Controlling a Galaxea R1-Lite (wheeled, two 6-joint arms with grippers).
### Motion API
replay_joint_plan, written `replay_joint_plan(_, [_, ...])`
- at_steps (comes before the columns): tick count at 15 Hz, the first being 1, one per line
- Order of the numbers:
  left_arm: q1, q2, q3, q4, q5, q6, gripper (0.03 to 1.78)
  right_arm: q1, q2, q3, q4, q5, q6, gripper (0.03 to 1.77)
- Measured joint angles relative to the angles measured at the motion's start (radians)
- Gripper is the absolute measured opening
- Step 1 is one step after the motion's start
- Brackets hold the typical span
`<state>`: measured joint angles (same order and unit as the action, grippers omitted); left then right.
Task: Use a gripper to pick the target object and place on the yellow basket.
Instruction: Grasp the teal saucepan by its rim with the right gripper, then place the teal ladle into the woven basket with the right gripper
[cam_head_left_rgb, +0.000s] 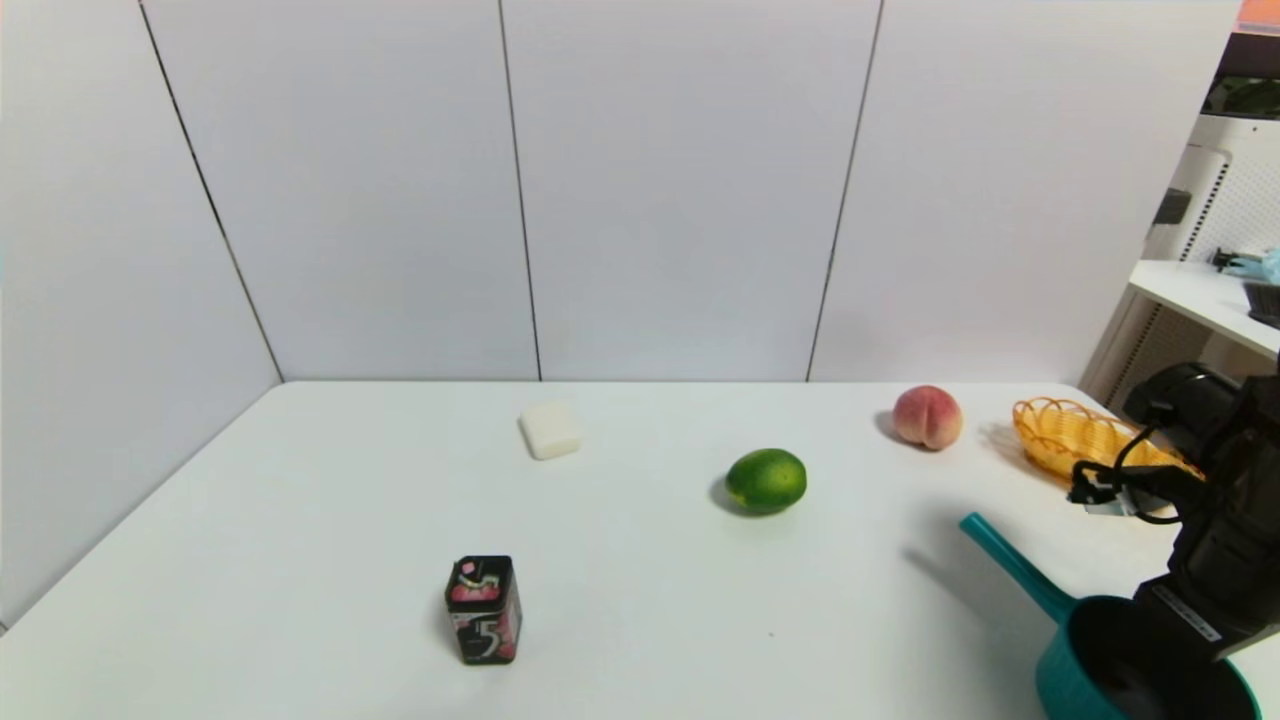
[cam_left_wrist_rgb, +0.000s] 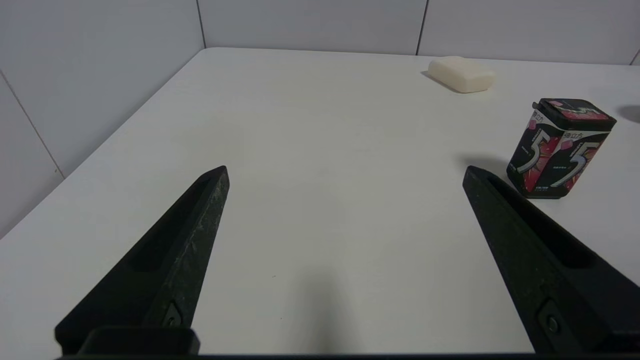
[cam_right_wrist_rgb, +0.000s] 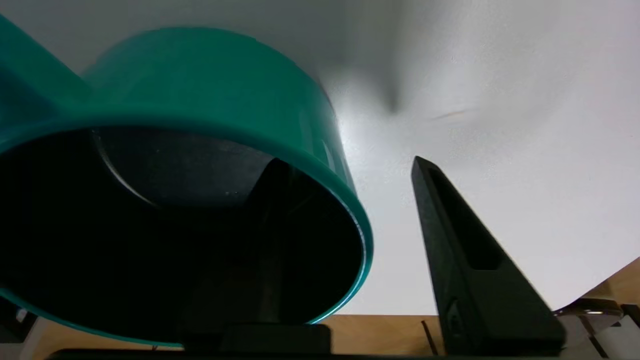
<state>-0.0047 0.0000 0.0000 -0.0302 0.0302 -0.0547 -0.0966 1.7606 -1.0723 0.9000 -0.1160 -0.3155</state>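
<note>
Saucepan wall (cam_right_wrist_rgb: 210, 80) between right gripper's (cam_right_wrist_rgb: 345, 162) fingers — lime (cam_head_left_rgb: 766, 481), peach (cam_head_left_rgb: 928, 417) farther off, gap between.

head camera high, facing forward-down, wrist cameras close above tabletop (cam_head_left_rgb: 640, 560), left sharing black box (cam_head_left_rgb: 484, 612)

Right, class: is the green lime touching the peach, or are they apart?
Apart. The head view shows it: bare white tabletop lies between the lime and the peach.

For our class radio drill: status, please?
Right gripper closing, astride pan wall, one finger inside, one outside. Left gripper open, idle over table's left side. Basket beyond pan, partly behind right arm.
</note>
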Motion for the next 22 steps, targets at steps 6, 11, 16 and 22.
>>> replay_joint_plan(6, [0.000, 0.000, 0.000, 0.000, 0.000, 0.000, 1.69, -0.021, -0.011, -0.058, -0.009, -0.002, 0.000, 0.11])
replay_joint_plan(11, [0.000, 0.000, 0.000, 0.000, 0.000, 0.000, 1.69, -0.040, -0.027, -0.163, -0.009, -0.002, 0.000, 0.11])
replay_joint_plan(16, [0.000, 0.000, 0.000, 0.000, 0.000, 0.000, 1.69, -0.089, -0.002, -0.369, -0.083, -0.001, -0.054, 0.11])
replay_joint_plan(22, [0.000, 0.000, 0.000, 0.000, 0.000, 0.000, 1.69, -0.209, 0.152, -0.587, -0.206, 0.019, -0.101, 0.11])
